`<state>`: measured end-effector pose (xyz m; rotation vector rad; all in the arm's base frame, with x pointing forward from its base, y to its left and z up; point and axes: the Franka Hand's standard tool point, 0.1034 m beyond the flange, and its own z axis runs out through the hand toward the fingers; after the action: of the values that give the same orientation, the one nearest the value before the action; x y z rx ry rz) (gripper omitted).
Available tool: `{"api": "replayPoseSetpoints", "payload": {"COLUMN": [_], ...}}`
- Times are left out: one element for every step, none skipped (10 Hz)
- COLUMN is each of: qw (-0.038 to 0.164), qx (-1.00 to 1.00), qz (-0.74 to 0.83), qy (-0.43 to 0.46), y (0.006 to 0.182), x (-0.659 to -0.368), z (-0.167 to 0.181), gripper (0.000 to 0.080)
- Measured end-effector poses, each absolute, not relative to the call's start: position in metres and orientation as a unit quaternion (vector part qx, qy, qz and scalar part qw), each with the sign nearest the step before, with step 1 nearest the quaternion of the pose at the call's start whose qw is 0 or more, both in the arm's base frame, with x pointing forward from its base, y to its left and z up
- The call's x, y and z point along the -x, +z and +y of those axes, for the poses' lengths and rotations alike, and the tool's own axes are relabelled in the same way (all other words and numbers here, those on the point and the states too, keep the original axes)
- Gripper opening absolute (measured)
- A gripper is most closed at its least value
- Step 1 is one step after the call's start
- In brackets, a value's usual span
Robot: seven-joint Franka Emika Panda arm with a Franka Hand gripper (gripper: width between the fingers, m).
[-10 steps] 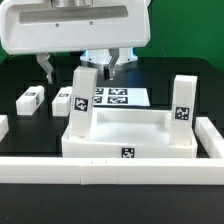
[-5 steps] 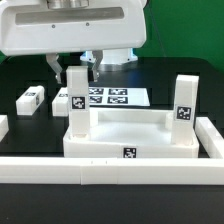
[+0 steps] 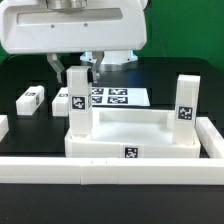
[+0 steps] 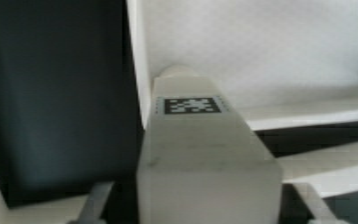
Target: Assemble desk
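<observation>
The gripper (image 3: 74,68) is closed on the top of an upright desk leg (image 3: 78,112). In the wrist view its grey fingers (image 4: 101,200) press on both sides of this leg. The leg stands at the exterior view's left end of the tabletop (image 3: 130,138). A second leg (image 3: 183,105) stands upright at the right end. A loose leg (image 3: 32,98) lies apart, farther left.

1. tabletop (image 3: 150,150): one.
2. leg (image 3: 78,110): four, two upright on the tabletop, two lying loose.
3. border bar (image 3: 60,172): three in view.
4. marker board (image 3: 132,97): one.
5. gripper (image 3: 76,69): one.
</observation>
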<state>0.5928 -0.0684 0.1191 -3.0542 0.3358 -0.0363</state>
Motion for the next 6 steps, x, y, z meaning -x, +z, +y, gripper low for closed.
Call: {"api": "replayPoseSetpoints", "payload": {"qw": [0.034,0.034,0.035,0.042,0.048,0.05], "qx": [0.984,0.977,0.962,0.945,0.925,0.901], "qz": [0.173,0.21,0.271,0.324,0.378,0.43], "qy": [-0.016,-0.015,-0.019,-0.019,-0.016,-0.012], "y": [0.1189,0.1186,0.1185,0.1182,0.1181,0.1179], "x": [-0.5947,-0.5952,-0.5977,-0.5982,-0.5983,-0.5984], "z": [-0.0644,-0.062,-0.0592,-0.0587,-0.0583,-0.0553], "gripper": [0.0288,0.0288,0.0288,0.0289,0.0289,0.0289]}}
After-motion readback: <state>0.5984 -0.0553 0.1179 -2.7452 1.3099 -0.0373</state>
